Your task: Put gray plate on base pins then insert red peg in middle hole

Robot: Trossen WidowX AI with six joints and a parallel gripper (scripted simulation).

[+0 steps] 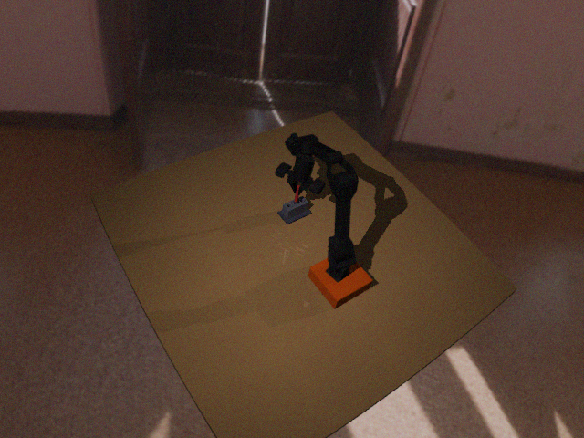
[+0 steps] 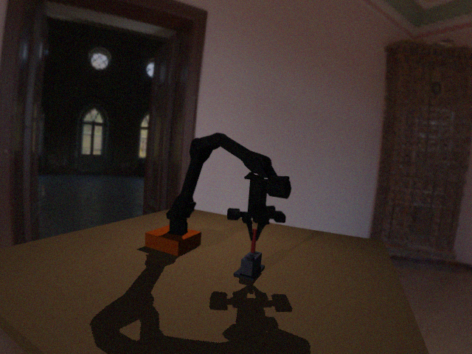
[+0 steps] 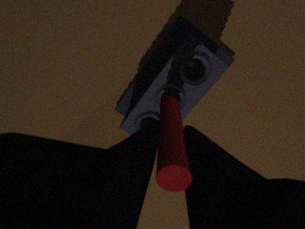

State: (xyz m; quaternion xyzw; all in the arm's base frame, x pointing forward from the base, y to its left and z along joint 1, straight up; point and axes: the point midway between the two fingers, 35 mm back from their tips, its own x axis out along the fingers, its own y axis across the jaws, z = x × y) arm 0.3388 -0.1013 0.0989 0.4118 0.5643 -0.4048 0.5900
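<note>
My gripper (image 1: 297, 188) (image 2: 254, 238) (image 3: 171, 130) is shut on the red peg (image 1: 297, 194) (image 2: 254, 245) (image 3: 174, 177). It holds the peg nearly upright above the gray block. The gray plate (image 3: 206, 85) forms the block's top face in the wrist view and looks flat on the base (image 1: 294, 213) (image 2: 250, 267). It has three holes in a row. The peg's lower end is at the middle hole; how deep it reaches is hidden. Most of the peg stands out above the plate. The base's pins cannot be made out.
The block stands on the tan table (image 1: 212, 283) (image 2: 343, 289). The arm's orange mount (image 1: 336, 288) (image 2: 171, 243) is on the same table, at some distance from the block. The arm's shadow falls across the table.
</note>
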